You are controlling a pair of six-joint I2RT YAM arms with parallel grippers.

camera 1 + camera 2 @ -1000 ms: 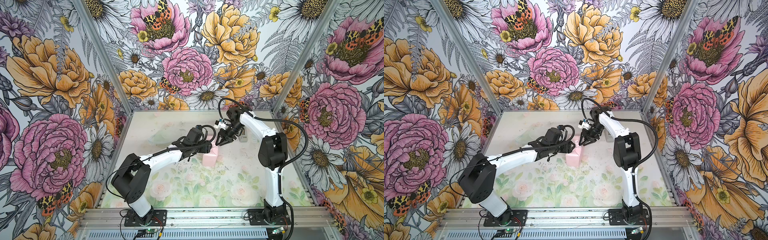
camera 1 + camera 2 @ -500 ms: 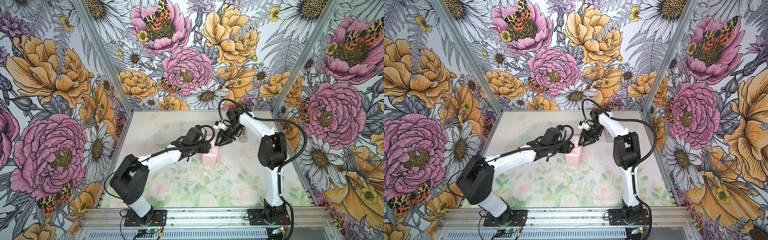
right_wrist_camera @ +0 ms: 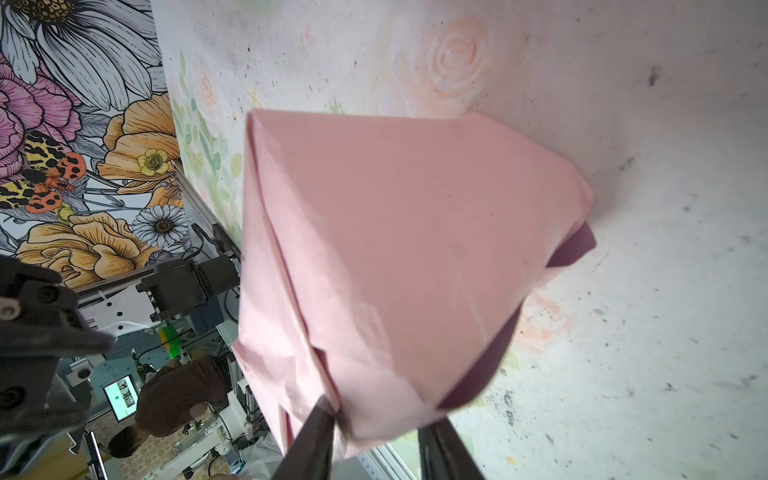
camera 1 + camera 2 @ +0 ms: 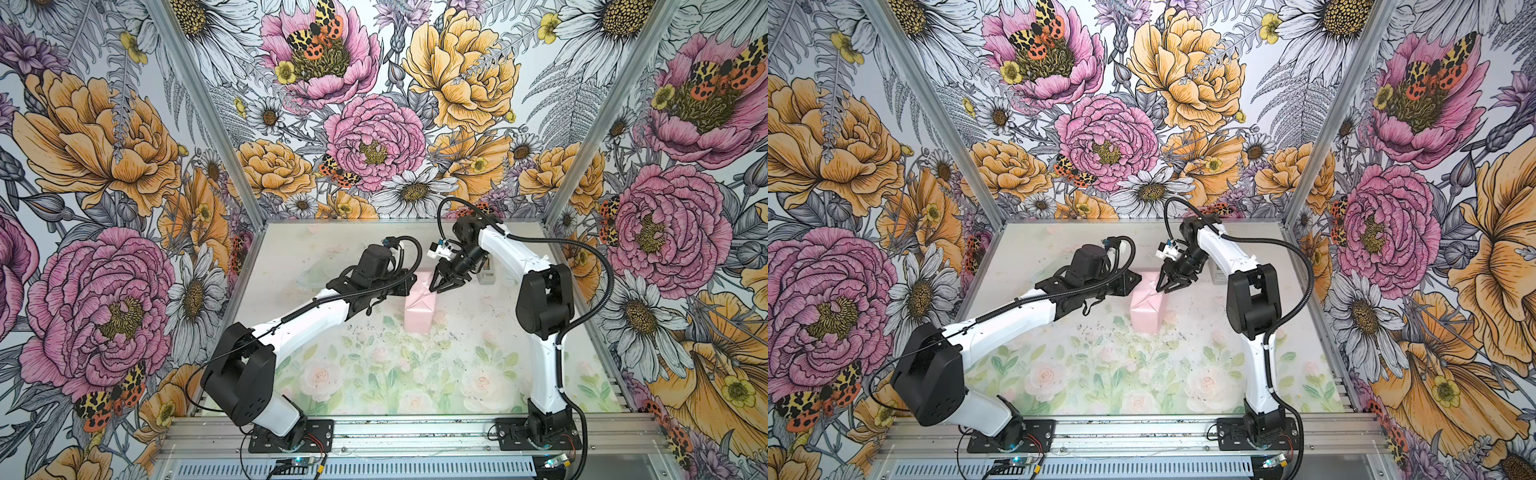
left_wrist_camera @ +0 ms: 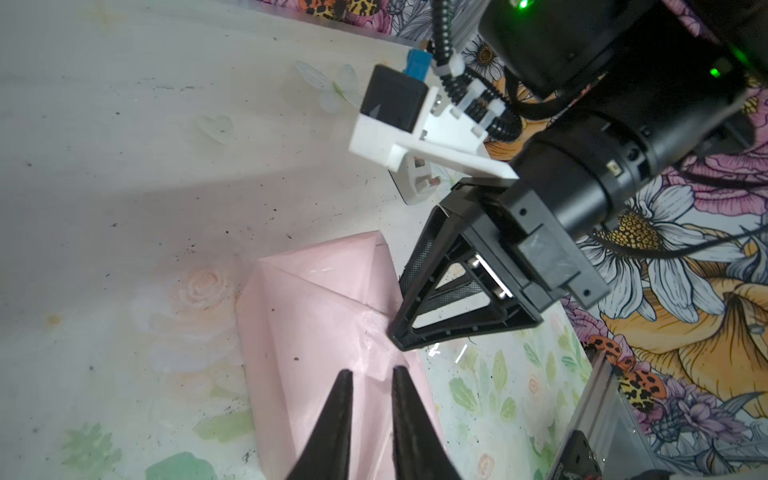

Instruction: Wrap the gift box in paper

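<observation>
Gift box not visible: the paper (image 4: 419,307), pink face out, encloses it as a parcel on the table (image 4: 332,365), rear of centre. Both grippers meet at its upper end. The right gripper (image 3: 378,409) straddles a folded corner, jaws part-open. The left gripper (image 5: 370,374) is narrow over a crease. Whether either grips the paper cannot be told.

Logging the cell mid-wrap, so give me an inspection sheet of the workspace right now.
Surface: floral tabletop, dark specks all over.
Job's things: paper folded pink-side-out into a standing parcel; gift box hidden inside.
Clutter: tape dispenser by the right arm.
Grippers: left gripper jaws nearly together over the parcel, grip unclear; right gripper jaws apart astride its top fold.
Cables: black conduits loop clear of the parcel.
Surroundings: flowered walls; person outside.
</observation>
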